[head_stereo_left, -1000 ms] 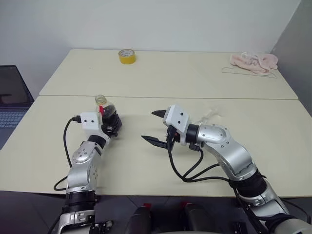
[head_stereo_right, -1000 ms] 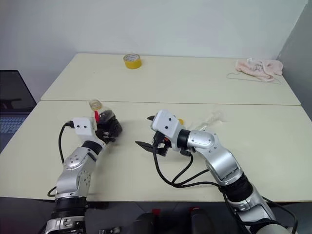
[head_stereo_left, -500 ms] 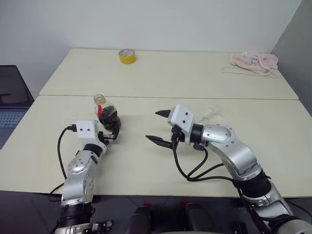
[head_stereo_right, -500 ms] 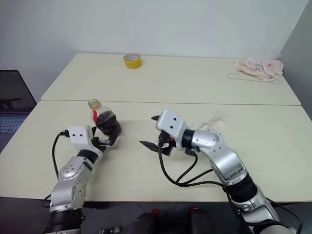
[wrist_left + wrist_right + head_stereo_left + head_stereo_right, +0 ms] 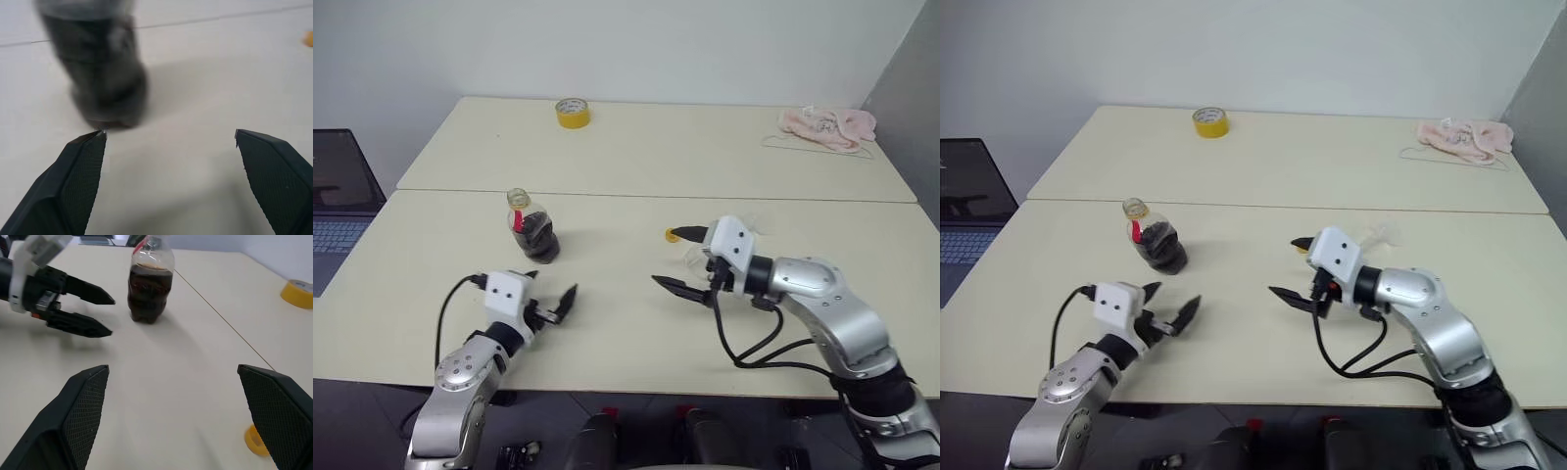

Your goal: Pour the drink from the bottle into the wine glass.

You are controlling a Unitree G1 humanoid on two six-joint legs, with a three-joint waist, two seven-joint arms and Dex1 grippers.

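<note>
Between the two arms, the cream-coloured counter (image 5: 607,323) is lying bare. The left gripper (image 5: 1167,305) is hovering low over it with its black fingers spread wide, gripping nothing. Just beyond it, the small squat clear plastic bottle (image 5: 534,231) with the red label band is standing upright and uncapped, the dark brown cola-like drink (image 5: 148,293) filling most of it. The right gripper (image 5: 681,259) is likewise gaping wide and empty, pointing toward the left arm. Beside it, a small yellow screw cap (image 5: 673,235) is lying on the counter, and the clear stemmed wine glass (image 5: 1379,235) is sitting just behind the right wrist, partly hidden. A yellow tape roll (image 5: 572,113) and a pink crumpled cloth (image 5: 827,127) are resting at the far edge.
</note>
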